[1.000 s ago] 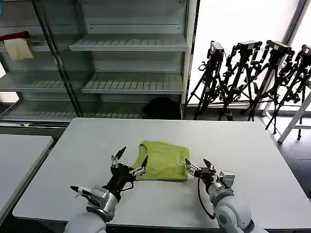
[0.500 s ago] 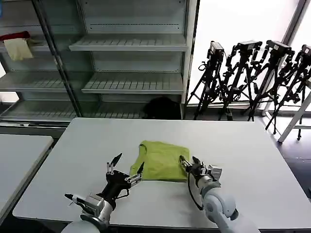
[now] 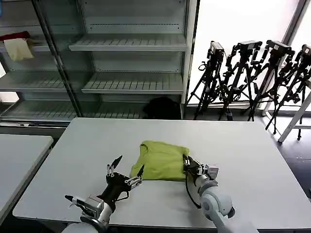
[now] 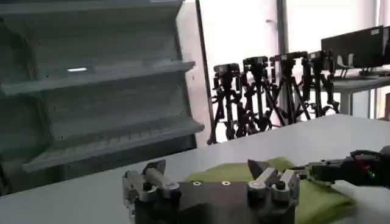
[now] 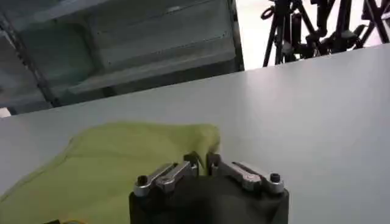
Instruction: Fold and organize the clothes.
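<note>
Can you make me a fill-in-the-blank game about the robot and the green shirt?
1. The folded T-shirt is the colour ____.
2. The T-shirt lies on a white ____.
3. The right tool is pinched shut on the T-shirt's ____ edge.
4. The left tool, beside the T-shirt's left edge, has its fingers ____.

Missing words: green; table; right; open

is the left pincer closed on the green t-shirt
No, in the head view the left pincer hangs open beside the near left corner of the folded lime-green T-shirt, with nothing between its fingers.
</note>
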{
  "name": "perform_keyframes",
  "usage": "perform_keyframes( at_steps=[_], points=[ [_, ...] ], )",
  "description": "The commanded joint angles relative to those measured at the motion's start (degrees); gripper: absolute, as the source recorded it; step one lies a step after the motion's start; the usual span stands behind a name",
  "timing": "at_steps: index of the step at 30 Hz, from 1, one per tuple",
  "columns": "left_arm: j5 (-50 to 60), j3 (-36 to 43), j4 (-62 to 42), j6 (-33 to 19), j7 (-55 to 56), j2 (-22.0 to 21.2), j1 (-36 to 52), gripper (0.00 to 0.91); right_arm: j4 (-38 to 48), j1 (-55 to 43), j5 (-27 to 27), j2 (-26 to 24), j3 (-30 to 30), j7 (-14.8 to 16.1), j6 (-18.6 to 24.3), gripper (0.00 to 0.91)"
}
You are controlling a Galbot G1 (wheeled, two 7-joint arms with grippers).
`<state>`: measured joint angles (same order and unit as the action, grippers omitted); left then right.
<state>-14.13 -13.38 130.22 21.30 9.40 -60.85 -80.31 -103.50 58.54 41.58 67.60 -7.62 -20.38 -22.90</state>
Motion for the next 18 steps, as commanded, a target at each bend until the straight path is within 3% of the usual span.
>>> perform_keyframes(
  at_steps=[1,17,18],
  points=[
    [0.2,-0.3,0.0,-0.1,-0.3,-0.2,-0.7,0.907,0.6,-1.0,-7.9,-0.6,0.2,3.3,3.6,0.0],
    [0.1,-1.6,1.5,-1.1,0.1,-0.8,-3.1,0.907,5.4,3.2,-15.2,-11.5,-5.1,10.1,6.2,0.01],
    [0.1,-1.6,1.5,-1.2,0.2,-0.8,-3.1,0.907,6.1,3.1,-15.9,-11.7,-5.3,10.6,6.2,0.645]
  ],
)
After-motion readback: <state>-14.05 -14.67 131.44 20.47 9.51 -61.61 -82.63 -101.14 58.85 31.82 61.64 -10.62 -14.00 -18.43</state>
